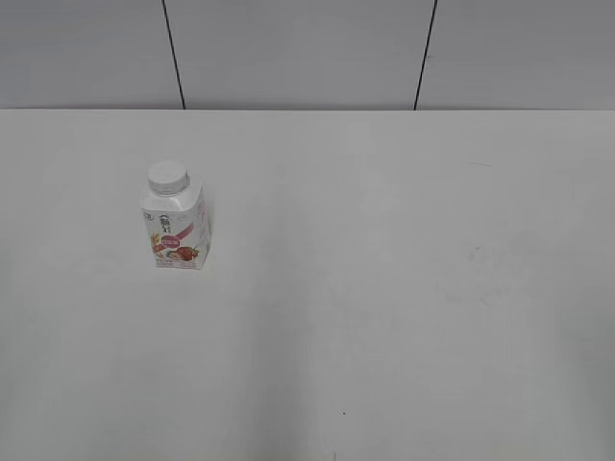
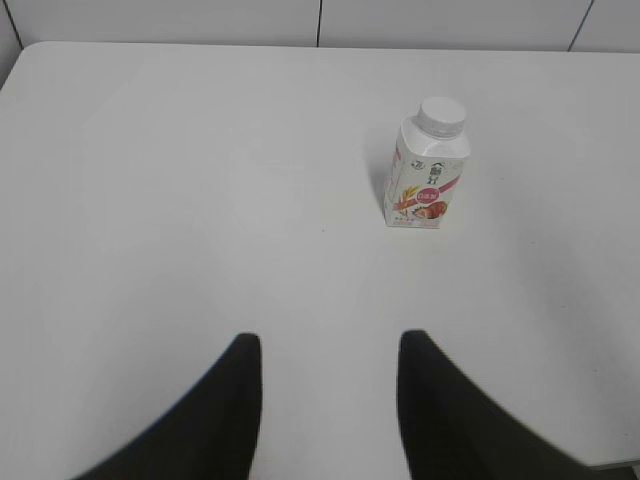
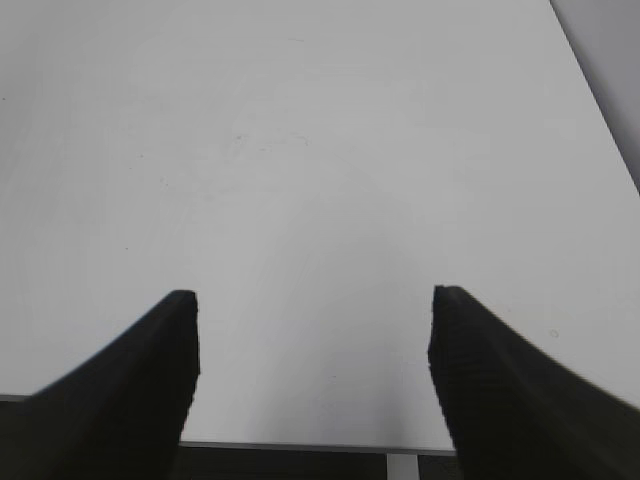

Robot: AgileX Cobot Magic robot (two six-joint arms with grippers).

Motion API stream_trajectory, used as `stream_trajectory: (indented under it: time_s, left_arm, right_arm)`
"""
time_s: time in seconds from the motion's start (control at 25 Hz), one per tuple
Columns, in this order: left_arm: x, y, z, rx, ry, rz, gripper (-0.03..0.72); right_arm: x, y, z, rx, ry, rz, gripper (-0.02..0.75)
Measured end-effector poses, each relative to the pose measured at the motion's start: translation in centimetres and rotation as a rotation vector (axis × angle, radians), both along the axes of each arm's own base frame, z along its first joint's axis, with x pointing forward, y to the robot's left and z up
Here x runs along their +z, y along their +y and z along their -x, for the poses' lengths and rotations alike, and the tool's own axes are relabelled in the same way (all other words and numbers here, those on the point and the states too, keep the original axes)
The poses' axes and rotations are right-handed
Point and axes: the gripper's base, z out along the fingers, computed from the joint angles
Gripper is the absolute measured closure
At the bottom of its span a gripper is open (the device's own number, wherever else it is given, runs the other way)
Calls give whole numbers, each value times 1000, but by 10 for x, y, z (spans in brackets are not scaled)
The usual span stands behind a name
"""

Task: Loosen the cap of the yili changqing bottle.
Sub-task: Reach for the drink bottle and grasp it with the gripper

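Observation:
The yili changqing bottle [image 1: 176, 226] stands upright on the white table, left of centre in the exterior view, white with a pink-red fruit label. Its white ribbed cap [image 1: 167, 178] sits on the neck. The left wrist view shows the bottle [image 2: 426, 172] and cap [image 2: 442, 115] ahead and to the right of my left gripper [image 2: 330, 345], which is open, empty and well short of the bottle. My right gripper [image 3: 312, 300] is open and empty over bare table near the front edge. No gripper shows in the exterior view.
The white table [image 1: 384, 288] ends at a grey panelled wall [image 1: 298, 53] behind. The right wrist view shows the table's near edge [image 3: 300, 440] and its right edge [image 3: 600, 110].

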Motion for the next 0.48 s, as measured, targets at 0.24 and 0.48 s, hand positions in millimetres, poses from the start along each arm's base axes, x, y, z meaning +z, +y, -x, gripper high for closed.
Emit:
stream_trajectory:
  time_s: [0.24,0.48]
  left_arm:
    - [0,0,0,0,0,0,396]
    - [0,0,0,0,-1,0,396]
  right_arm:
    - [0,0,0,0,0,0,173]
    - [0,0,0,0,0,0,173]
